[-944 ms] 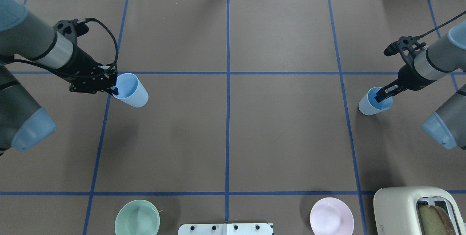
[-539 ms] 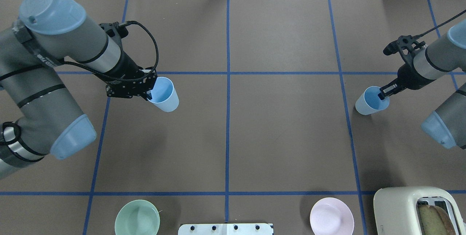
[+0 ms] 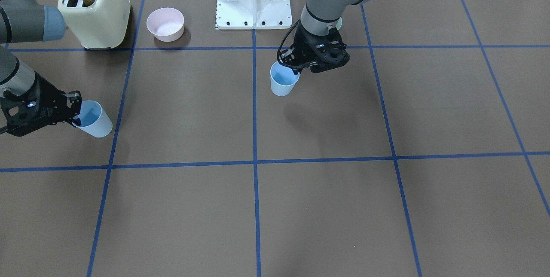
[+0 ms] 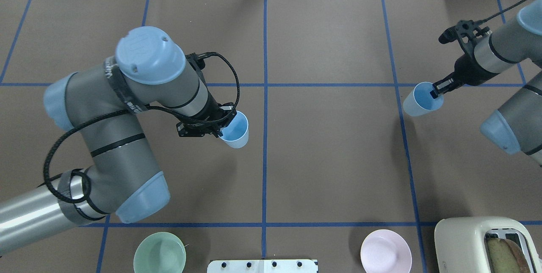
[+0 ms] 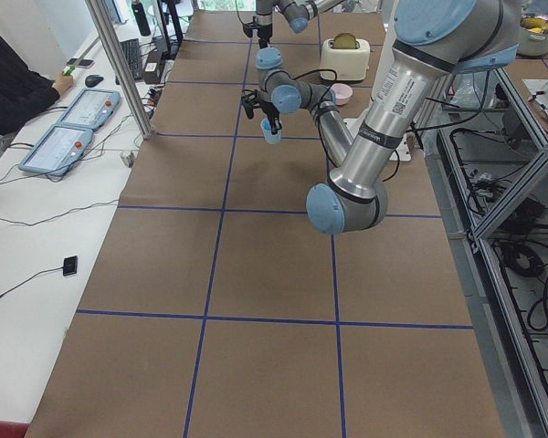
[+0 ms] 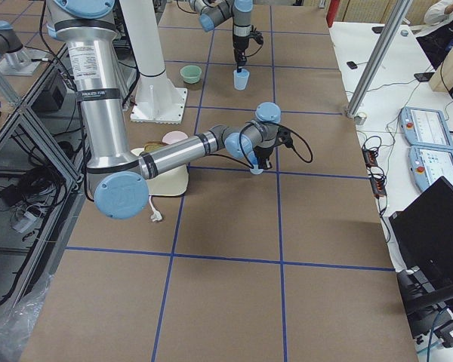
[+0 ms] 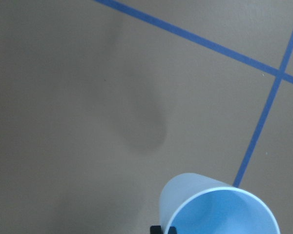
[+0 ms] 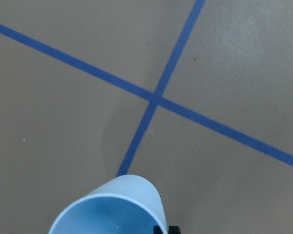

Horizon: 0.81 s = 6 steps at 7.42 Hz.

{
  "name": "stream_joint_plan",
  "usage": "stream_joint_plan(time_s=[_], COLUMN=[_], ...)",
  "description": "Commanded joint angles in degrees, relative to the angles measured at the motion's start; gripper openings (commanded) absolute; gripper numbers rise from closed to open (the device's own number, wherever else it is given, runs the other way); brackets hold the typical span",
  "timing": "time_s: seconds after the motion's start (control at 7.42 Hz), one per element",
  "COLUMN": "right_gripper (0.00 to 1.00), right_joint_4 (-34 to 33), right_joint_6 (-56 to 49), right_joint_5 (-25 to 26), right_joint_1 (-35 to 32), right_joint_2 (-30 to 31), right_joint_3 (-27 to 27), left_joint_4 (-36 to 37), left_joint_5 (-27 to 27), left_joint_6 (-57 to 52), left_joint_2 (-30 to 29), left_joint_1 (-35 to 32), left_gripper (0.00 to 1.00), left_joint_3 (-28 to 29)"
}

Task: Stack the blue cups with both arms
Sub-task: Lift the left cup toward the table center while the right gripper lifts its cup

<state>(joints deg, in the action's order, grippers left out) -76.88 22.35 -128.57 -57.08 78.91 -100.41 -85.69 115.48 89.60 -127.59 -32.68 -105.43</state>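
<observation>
My left gripper (image 4: 220, 131) is shut on the rim of one light-blue cup (image 4: 236, 132) and holds it above the table just left of the centre line; it also shows in the front view (image 3: 283, 80) and the left wrist view (image 7: 219, 207). My right gripper (image 4: 434, 93) is shut on the rim of the second blue cup (image 4: 419, 100), lifted off the table near the right blue tape line. It also shows in the front view (image 3: 92, 119) and the right wrist view (image 8: 112, 207). The two cups are far apart.
A green bowl (image 4: 159, 252) and a pink bowl (image 4: 385, 251) sit at the near edge beside the white base (image 4: 262, 266). A cream toaster (image 4: 482, 243) with bread stands at the near right corner. Blue tape lines grid the brown table.
My left arm has swung far to the right, carrying its cup from the left side toward the centre line. My right gripper has lifted its cup and moved it slightly away and left.
</observation>
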Motion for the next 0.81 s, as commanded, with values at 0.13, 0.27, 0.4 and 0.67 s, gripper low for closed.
stream_joint_plan(time_s=[0.13,0.27,0.4,0.67], right_gripper=[0.0,0.0,0.0,0.0], right_joint_4=[-17.12,-17.33,-17.34,-17.25], right_joint_6=[2.15,7.3,11.62,18.4], right_joint_5=[-0.19,-0.19,0.07,1.74], right_joint_1=[-0.58,0.38,1.87,6.08], right_joint_2=[-9.89,-12.36,-14.29,-15.53], right_joint_3=[-6.18,-6.46,-6.72,-9.35], left_joint_4=[-2.1,-4.29,-6.57,-7.64], left_joint_5=[-1.31,-1.31,-1.31,-1.23], left_joint_6=[1.81,1.81,1.81,1.46], left_joint_2=[-4.68,-6.69,-6.71,-6.8], left_joint_1=[1.92,1.92,1.92,2.1], left_gripper=[0.0,0.0,0.0,0.02], left_joint_3=[6.88,11.0,12.08,13.93])
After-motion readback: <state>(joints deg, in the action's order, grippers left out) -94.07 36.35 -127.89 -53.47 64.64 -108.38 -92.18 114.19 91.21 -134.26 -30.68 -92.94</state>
